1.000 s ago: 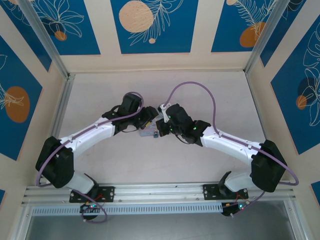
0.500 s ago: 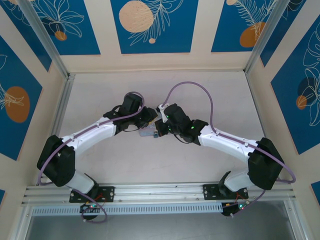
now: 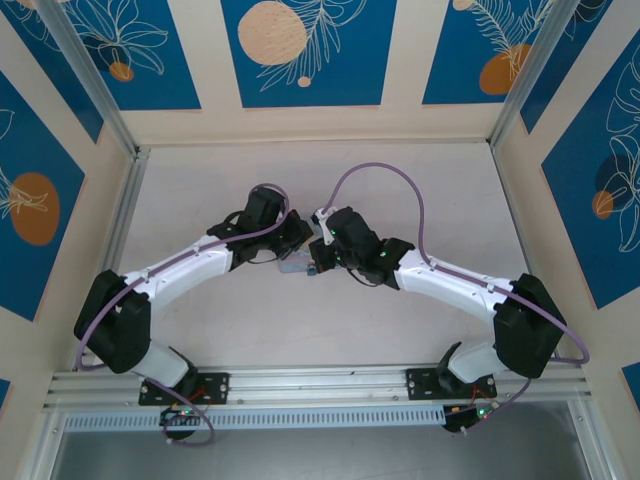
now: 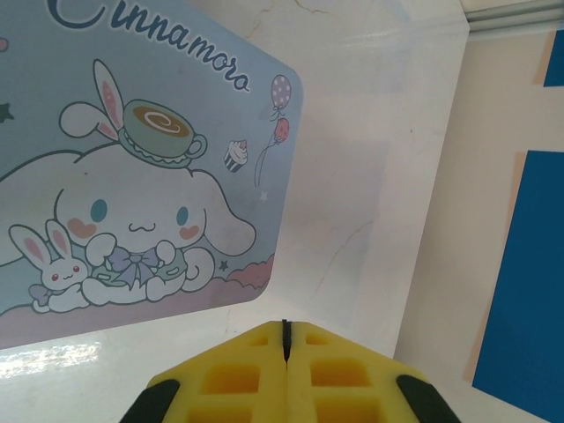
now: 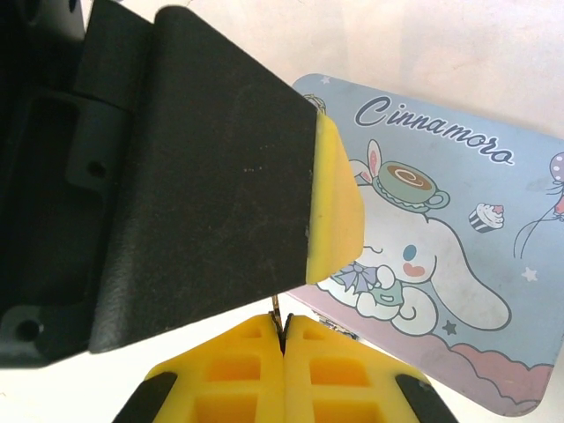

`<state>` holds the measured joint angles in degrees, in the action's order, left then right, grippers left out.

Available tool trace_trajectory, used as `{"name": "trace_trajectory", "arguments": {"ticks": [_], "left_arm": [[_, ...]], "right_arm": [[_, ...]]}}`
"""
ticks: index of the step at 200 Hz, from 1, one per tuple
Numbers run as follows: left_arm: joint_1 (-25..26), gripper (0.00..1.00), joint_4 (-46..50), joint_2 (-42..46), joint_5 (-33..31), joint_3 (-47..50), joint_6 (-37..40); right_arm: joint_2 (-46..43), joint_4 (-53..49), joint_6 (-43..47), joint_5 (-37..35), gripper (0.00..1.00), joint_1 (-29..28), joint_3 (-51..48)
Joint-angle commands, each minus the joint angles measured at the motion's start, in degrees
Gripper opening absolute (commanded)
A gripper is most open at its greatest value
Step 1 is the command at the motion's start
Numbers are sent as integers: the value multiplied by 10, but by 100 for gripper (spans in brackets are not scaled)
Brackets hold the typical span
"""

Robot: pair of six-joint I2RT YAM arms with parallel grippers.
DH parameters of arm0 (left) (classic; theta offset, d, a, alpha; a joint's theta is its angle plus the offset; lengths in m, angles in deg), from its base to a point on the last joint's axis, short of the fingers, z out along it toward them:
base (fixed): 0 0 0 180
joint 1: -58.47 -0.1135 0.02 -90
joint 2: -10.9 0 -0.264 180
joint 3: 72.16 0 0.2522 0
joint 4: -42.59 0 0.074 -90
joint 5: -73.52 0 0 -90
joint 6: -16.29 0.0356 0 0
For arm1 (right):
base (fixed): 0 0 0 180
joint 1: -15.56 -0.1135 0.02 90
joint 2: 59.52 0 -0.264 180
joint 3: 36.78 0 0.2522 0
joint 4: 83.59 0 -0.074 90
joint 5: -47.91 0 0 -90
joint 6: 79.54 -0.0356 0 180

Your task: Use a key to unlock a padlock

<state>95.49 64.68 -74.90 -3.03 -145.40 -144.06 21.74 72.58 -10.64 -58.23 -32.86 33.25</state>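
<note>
Left wrist camera is showing the left pincer (image 4: 285, 333) fully clenched, its yellow pads pressing flat together with nothing visible between them, whereas a second ago its jaws were standing apart. From the top external camera, the right arm (image 3: 450, 285) is reaching slightly further toward the left arm (image 3: 180, 265) than it was a second ago, and its purple cable (image 3: 400, 180) is arching a little tighter. The Cinnamoroll tin (image 4: 132, 176) is keeping its place on the white table (image 4: 370, 176), just under and between the two pincer tips. The right pincer (image 5: 282, 328) is staying clenched as before, and it is gripping the key (image 5: 278, 308), a thin brownish metal sliver that is sticking up out of the seam between its yellow pads. Just ahead of that pincer and to its left, one black finger of the left pincer is crossing the picture, its yellow pad (image 5: 337, 207) facing the tin, which is lying ahead and to the right. For the left pincer, the tin is lying ahead and to the left, close to its tips. Counting: two arms, two pincers, two purple cables, one tin and one key are showing. I cannot make out where the padlock is sitting.
</note>
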Motion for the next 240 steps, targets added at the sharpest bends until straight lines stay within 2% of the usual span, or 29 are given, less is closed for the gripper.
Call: {"name": "trace_trajectory", "arguments": {"ticks": [1, 5, 13, 35, 59, 79, 104, 132, 171, 209, 240], "left_arm": [[5, 0, -3, -11, 5, 9, 4], [5, 0, -3, -11, 5, 10, 5], [4, 0, -5, -10, 2, 10, 8], [2, 0, -8, -4, -17, 12, 35], [-6, 0, -15, 2, -35, 14, 72], [-11, 0, -40, 13, -48, 21, 112], [-15, 0, -43, 23, -64, 19, 170], [-14, 0, -99, 46, -70, 41, 230], [-14, 0, -222, 83, -64, 93, 270], [-14, 0, -300, 95, -62, 119, 271], [-15, 0, -365, 90, -69, 142, 241]], "right_arm": [[4, 3, 4, -6, 0, -3, 26], [3, 2, 3, -8, 0, -2, 26], [-2, -2, -1, -5, 10, -1, 25], [-43, -6, -24, 19, 49, 14, 6], [-104, -8, -67, 68, 65, 49, -36], [-145, 0, -120, 125, 73, 91, -74], [-155, 10, -185, 220, 74, 151, -95], [-146, 47, -237, 299, 74, 193, -98], [-115, 225, -368, 410, 68, 230, -130], [-57, 381, -474, 454, 53, 231, -138], [-15, 463, -525, 470, 53, 229, -137]]}}
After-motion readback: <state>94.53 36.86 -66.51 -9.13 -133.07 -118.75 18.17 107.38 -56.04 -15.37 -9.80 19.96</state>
